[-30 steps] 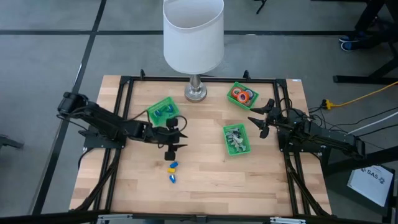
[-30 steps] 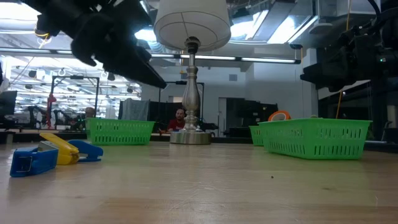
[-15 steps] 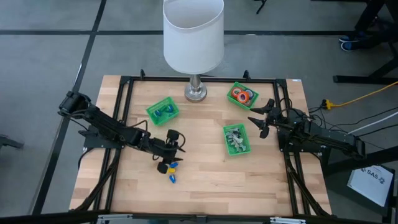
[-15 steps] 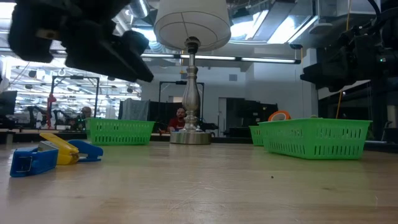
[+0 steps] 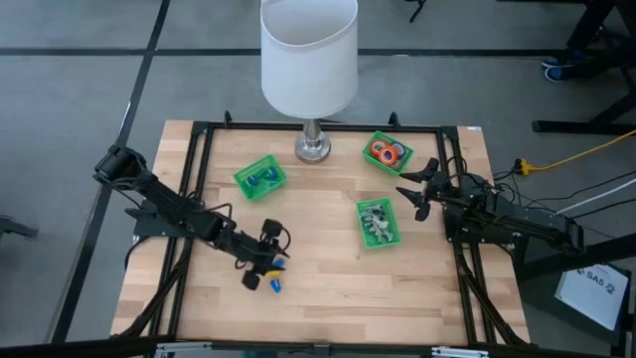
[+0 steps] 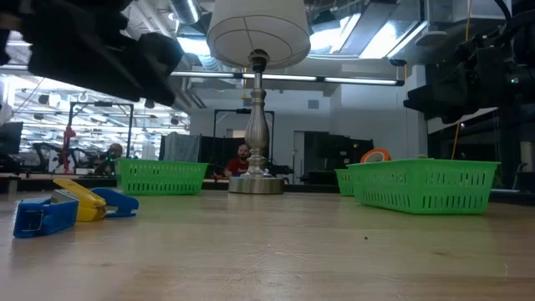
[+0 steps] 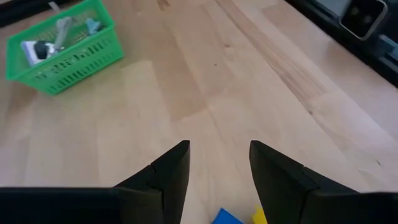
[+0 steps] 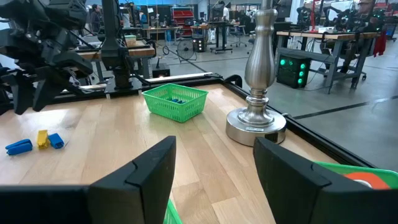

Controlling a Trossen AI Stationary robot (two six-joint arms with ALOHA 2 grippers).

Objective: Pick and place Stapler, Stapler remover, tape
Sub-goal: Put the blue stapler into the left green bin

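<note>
Over blue and yellow staplers [image 5: 275,273], left gripper [image 5: 260,277] parted, holding nothing; at table's right edge, right gripper [image 5: 414,189] open, empty.

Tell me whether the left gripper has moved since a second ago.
Yes. In the high view the left gripper has drawn away from the green bin beside the lamp base, toward the table's near edge, and now hangs open over the small blue and yellow pieces.

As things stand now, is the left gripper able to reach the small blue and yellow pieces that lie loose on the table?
Probably yes. The left gripper hangs open right by the blue and yellow pieces, which show just under its fingers in the left wrist view, with only bare wood around them. The right gripper waits far off.
</note>
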